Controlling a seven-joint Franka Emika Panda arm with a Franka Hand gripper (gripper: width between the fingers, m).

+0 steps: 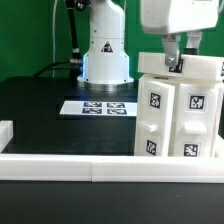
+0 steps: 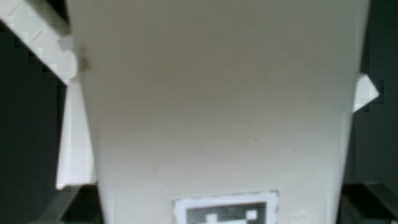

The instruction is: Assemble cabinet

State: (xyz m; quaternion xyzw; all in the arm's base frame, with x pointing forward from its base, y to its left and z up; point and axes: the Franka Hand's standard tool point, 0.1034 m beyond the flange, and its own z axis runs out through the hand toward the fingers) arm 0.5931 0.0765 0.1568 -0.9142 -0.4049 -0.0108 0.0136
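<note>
The cabinet (image 1: 178,112), a large white box with several black-and-white tags on its front, stands upright at the exterior view's right near the front rim. A flat white top block (image 1: 196,67) lies on top of it. My gripper (image 1: 183,58) comes down from above, and its dark fingers (image 1: 175,58) straddle the width of that block, closed on it. In the wrist view a white panel (image 2: 210,110) fills almost the whole picture, with one tag (image 2: 231,212) at its edge. The fingertips show in the bottom corners there.
The marker board (image 1: 96,107) lies flat on the black table (image 1: 40,110) in front of the robot base (image 1: 105,55). A low white rim (image 1: 70,165) runs along the table's front and left side (image 1: 5,130).
</note>
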